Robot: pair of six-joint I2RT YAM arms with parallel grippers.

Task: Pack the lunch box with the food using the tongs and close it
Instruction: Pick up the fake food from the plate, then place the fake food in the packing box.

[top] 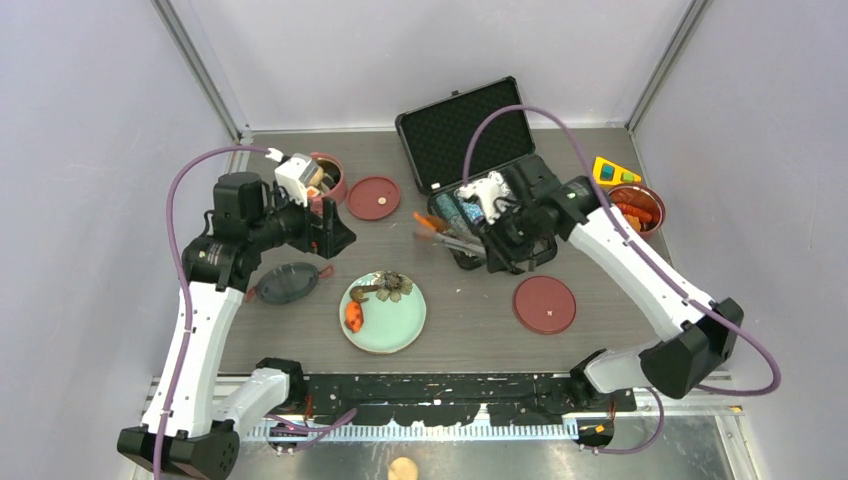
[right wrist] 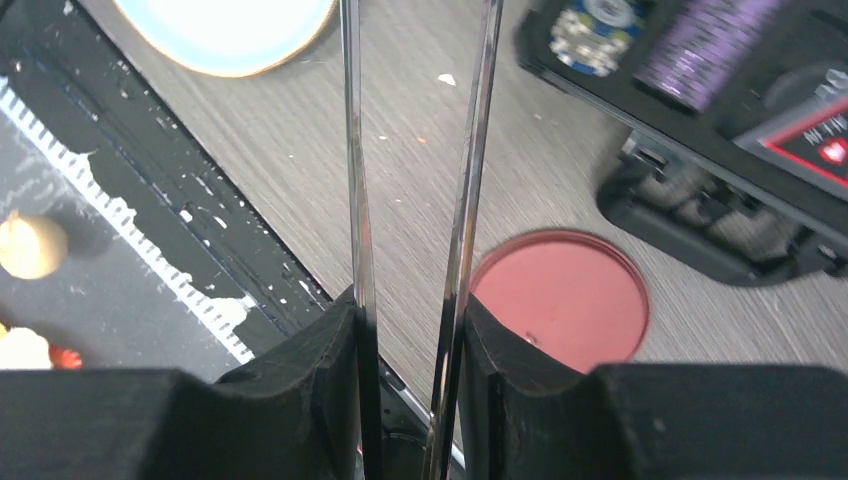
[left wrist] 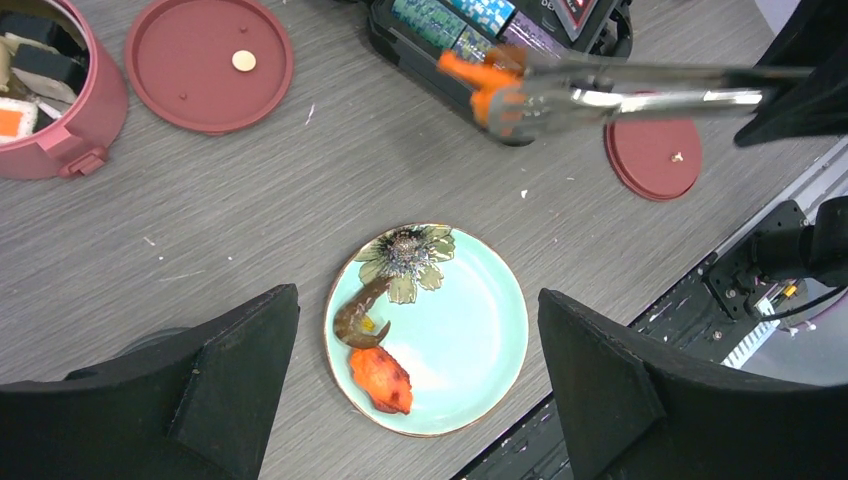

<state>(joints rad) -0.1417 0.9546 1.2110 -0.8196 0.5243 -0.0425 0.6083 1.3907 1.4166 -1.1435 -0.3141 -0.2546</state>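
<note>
Clamping the tongs [top: 445, 236], the right pincer [right wrist: 408, 325] hangs by the black case [top: 465, 130]; the left pincer [left wrist: 418, 298] gapes.

Mint plate [left wrist: 470, 330] (dark flower print), silver tongs [left wrist: 650, 97].

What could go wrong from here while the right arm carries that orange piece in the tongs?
The orange-red shrimp-like toy piece is pinched only at the tips of the slim silver metal tongs in mid-air, so it could slip out and drop. The right pincer holds the tongs far back from those tips, so they might twist. The open left pincer hovers near the maroon-red round bowl tier; tongs heading there could bump it.
</note>
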